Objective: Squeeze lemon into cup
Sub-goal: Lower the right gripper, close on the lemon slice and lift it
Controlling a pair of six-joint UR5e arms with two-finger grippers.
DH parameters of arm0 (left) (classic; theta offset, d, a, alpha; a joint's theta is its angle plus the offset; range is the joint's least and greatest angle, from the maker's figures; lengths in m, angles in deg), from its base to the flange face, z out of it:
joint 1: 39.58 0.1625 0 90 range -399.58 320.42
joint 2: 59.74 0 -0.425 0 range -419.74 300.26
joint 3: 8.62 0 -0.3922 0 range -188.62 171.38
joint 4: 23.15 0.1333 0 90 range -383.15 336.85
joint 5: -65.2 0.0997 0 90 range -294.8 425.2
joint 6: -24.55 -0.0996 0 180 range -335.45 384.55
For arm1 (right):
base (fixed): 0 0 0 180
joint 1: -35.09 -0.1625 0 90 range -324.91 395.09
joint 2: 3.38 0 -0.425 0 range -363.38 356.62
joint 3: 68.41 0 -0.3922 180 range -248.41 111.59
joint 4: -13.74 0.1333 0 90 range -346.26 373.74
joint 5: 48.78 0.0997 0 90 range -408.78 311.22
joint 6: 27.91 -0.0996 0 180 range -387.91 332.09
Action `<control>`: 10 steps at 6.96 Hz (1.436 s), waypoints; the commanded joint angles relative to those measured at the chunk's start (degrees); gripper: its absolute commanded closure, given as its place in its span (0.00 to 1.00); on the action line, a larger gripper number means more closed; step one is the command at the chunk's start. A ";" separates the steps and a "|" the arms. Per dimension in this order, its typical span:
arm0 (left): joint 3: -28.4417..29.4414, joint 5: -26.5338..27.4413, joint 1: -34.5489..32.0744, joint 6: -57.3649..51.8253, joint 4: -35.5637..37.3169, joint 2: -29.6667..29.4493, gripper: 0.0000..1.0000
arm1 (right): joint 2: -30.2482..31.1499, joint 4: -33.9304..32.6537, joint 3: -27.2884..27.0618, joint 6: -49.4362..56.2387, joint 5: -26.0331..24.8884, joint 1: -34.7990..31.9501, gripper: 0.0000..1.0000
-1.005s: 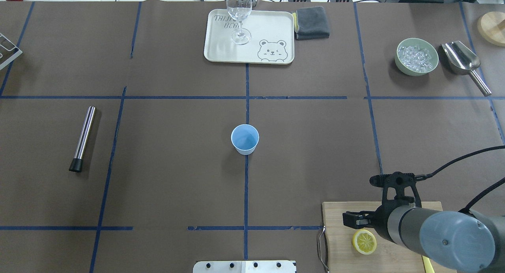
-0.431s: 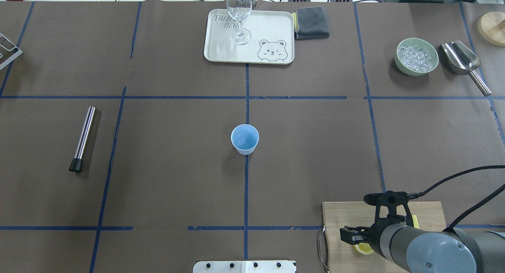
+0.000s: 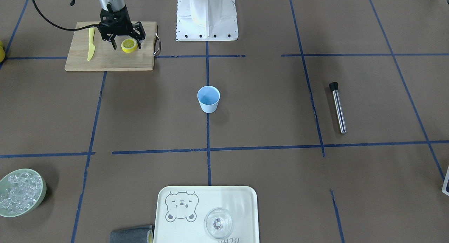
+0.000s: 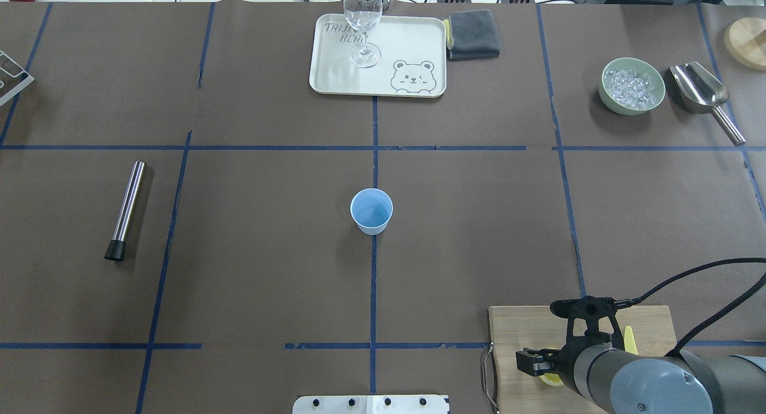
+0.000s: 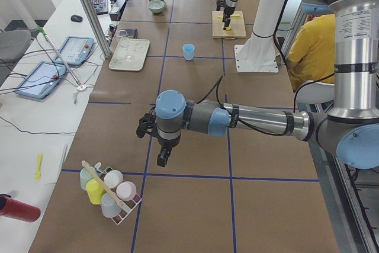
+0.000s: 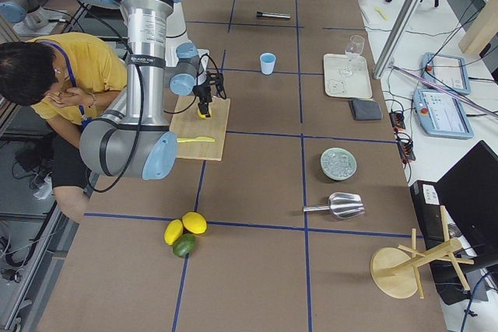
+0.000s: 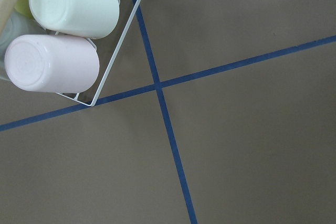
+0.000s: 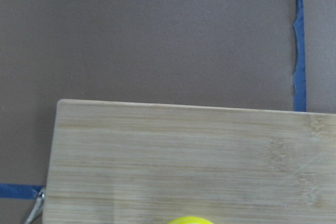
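The lemon, a yellow half with a pale segmented cut face, lies on the wooden cutting board near the robot's base. My right gripper is open and lowered over it, one finger on each side of it. In the overhead view the arm hides most of the lemon; its edge shows at the bottom of the right wrist view. The light-blue cup stands upright at the table's middle, far from both grippers. My left gripper hangs above the table by a rack of cups; I cannot tell whether it is open.
A yellow knife lies on the board beside the gripper. A tray with a clear glass, a grey cloth, a bowl of ice, a metal scoop and a steel muddler lie around.
My right gripper has moved back toward the robot and down over the lemon, which the arm now mostly hides in the overhead view. The cup has not moved.
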 commanded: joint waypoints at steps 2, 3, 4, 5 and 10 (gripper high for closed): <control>-0.02 0.00 0.00 0.00 0.00 -0.03 0.00 | -0.03 0.07 0.15 -1.76 -0.18 1.26 0.04; -0.10 0.00 0.00 0.00 0.00 0.06 0.00 | -0.03 0.07 0.15 -1.76 -0.18 1.53 0.06; -0.10 0.00 -0.09 0.00 0.00 0.06 0.00 | -0.03 0.07 0.24 -1.76 -0.18 1.71 0.08; -0.10 0.00 -0.09 0.00 0.00 0.06 0.00 | 0.05 0.07 0.24 -1.76 -0.27 1.79 0.08; -0.54 0.00 -0.09 0.00 0.00 0.06 0.00 | 0.23 0.07 0.41 -1.76 -0.36 1.97 0.25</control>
